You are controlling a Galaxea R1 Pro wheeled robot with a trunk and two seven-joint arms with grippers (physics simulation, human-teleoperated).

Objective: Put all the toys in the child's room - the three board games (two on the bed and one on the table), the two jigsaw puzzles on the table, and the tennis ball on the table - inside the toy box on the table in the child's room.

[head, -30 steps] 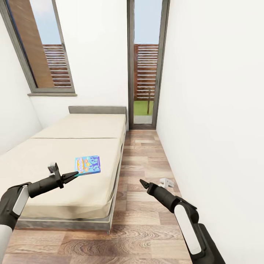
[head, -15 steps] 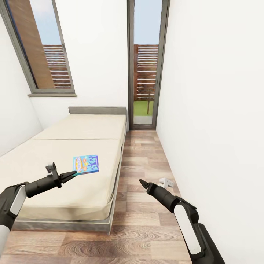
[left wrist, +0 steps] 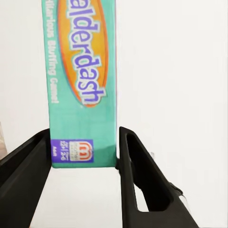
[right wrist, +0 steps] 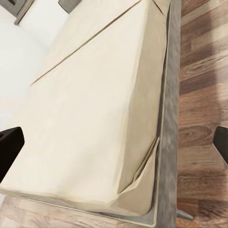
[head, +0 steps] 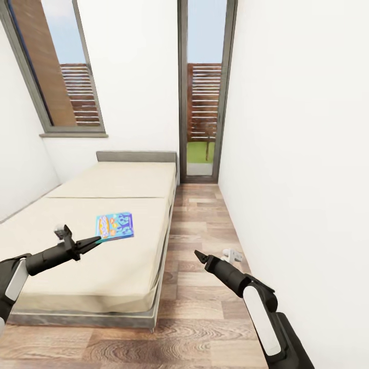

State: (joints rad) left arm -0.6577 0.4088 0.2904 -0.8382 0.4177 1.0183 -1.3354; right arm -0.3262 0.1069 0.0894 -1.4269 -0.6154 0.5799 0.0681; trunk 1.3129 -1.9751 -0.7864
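Bed first, far on my left: the large low bed with the plain cream-beige top (head: pixel 102 225) runs along the white wall under a tall grey-framed window (head: pixel 56 66). Over it hangs my left gripper (head: pixel 97 239), black and slim, and its jaws are clamped on the near edge of a flat rectangular board game box with a blue, yellow and orange printed cover (head: pixel 115 226). From my left wrist camera I see that box's teal side (left wrist: pixel 83 85) pinched between both black fingers (left wrist: pixel 142 185), with purple-edged white lettering running up it. Whether the box rests on the bedding or hangs just above it, I cannot tell.

Moving right, past the grey bed frame, the brown wood-plank floor (head: pixel 200 287) runs to a narrow glass door (head: pixel 205 92) with a slatted fence and grass outside. My right gripper (head: pixel 200 255) hovers over that floor, well apart from the bed; in my right wrist view its black fingertips (right wrist: pixel 9 147) sit at opposite edges, spread wide, holding nothing. Beside it, the small white part is that arm's own wrist camera.
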